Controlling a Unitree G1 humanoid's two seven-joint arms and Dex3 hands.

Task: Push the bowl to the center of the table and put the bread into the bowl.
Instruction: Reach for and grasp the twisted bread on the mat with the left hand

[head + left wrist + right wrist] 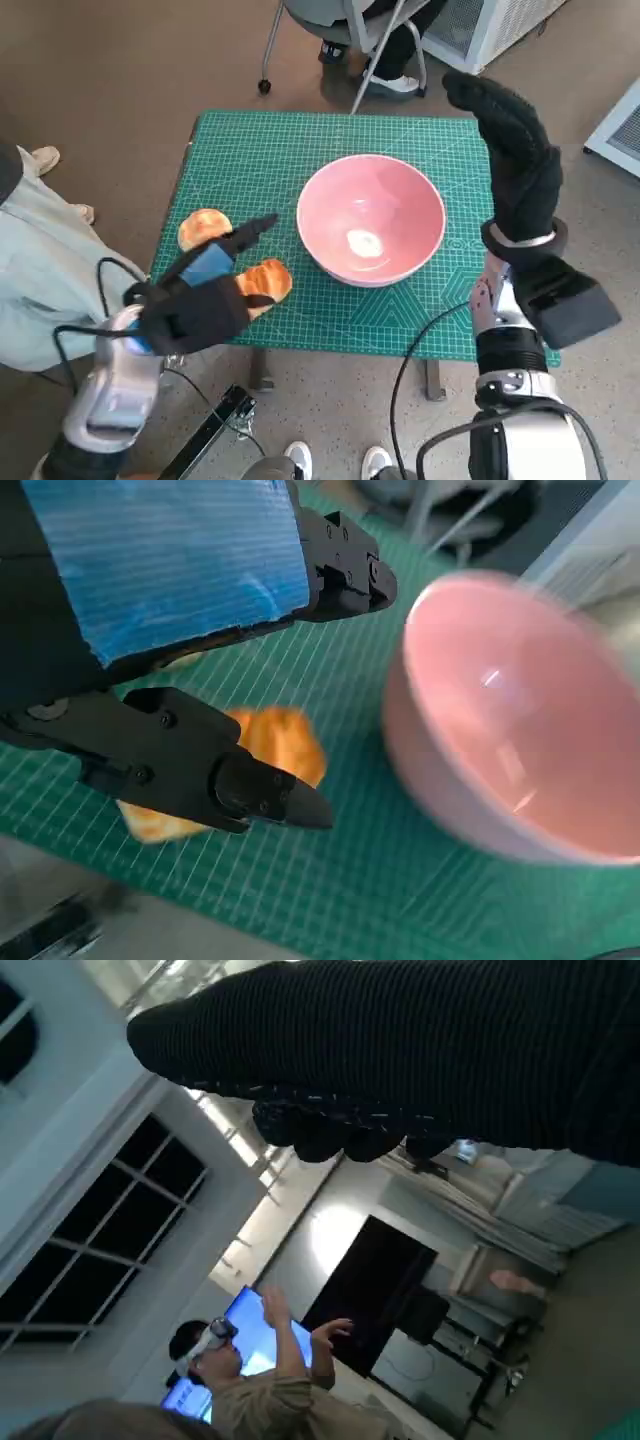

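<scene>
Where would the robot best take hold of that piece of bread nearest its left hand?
Probably across its short sides, coming down from above. The bread lies flat on the green mat, so nothing sticks up to catch; fingers have to straddle its edges. The left hand hovers right over it, open, fingers spread. The bowl stands apart on its far side, leaving room.

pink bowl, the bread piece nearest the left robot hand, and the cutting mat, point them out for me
pink bowl (345,205), head view, bare inner wall.
bread piece (270,278), head view, middle of its golden top.
green cutting mat (250,150), head view, bare far-left area.
</scene>
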